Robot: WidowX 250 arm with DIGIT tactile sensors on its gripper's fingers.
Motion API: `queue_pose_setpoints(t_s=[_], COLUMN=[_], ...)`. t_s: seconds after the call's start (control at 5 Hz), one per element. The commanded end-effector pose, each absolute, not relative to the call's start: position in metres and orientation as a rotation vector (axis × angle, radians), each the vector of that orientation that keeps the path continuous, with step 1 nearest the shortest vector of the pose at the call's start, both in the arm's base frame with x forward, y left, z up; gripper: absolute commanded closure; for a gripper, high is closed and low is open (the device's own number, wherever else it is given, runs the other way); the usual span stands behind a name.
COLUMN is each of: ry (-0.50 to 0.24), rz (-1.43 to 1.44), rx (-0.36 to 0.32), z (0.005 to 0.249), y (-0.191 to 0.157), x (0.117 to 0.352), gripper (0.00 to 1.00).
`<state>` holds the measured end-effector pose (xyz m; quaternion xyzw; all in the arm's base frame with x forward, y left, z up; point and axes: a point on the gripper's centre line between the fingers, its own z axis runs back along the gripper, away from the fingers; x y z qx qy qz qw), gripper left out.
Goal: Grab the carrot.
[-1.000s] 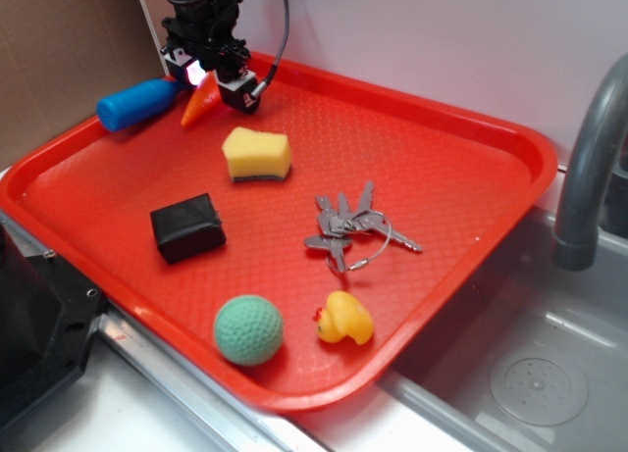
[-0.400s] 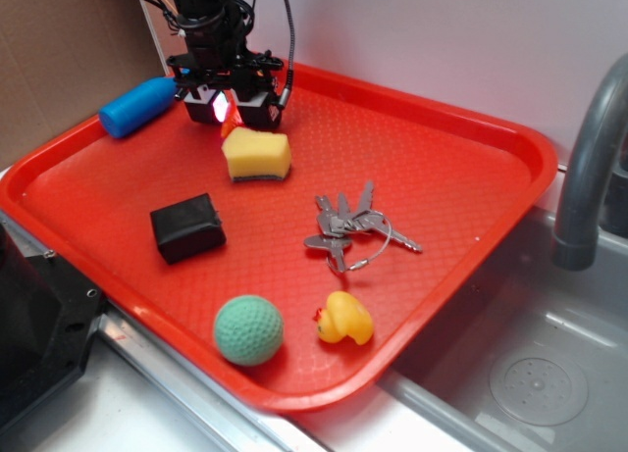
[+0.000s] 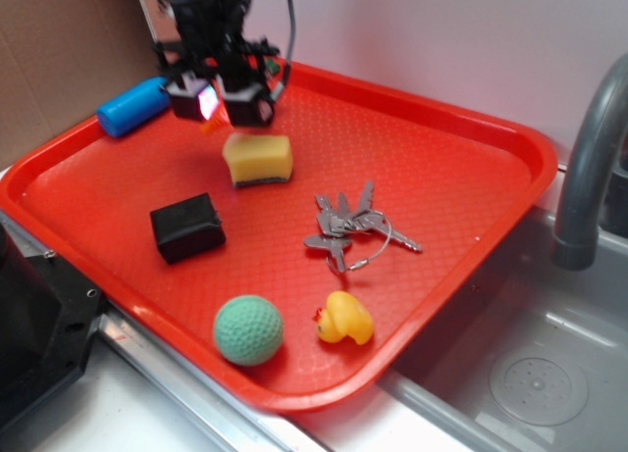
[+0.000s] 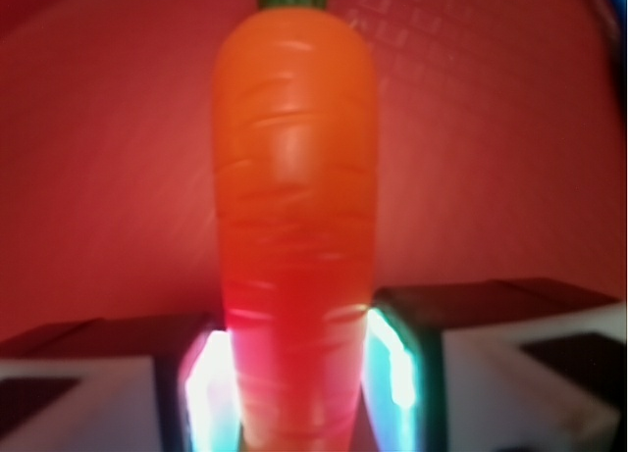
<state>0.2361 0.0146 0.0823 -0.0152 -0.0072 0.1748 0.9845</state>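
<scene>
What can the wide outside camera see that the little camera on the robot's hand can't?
Only the exterior view shows the sponge, black block, keys, green ball, duck and faucet. Only the wrist view shows most of the carrot, pinched between the fingers. Both show the red tray and the gripper.

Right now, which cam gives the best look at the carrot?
Wrist view. The carrot fills the frame, green stem end up, its lower part sitting between the gripper fingers. In the exterior view only a sliver of orange shows beneath the gripper, above the yellow sponge.
</scene>
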Motion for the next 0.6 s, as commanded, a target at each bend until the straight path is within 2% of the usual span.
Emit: queue_pose_setpoints(t_s=[0.0,0.2,0.4], ry=[0.029,0.019,0.022], rz=[0.225,0.283,0.239], rx=[-0.085,-0.126,-0.159], z=[0.175,0.19,0.193], y=[0.034,0.064,0.077], x=[0.183,0.166,0.172], gripper=[1.0,1.0,1.0])
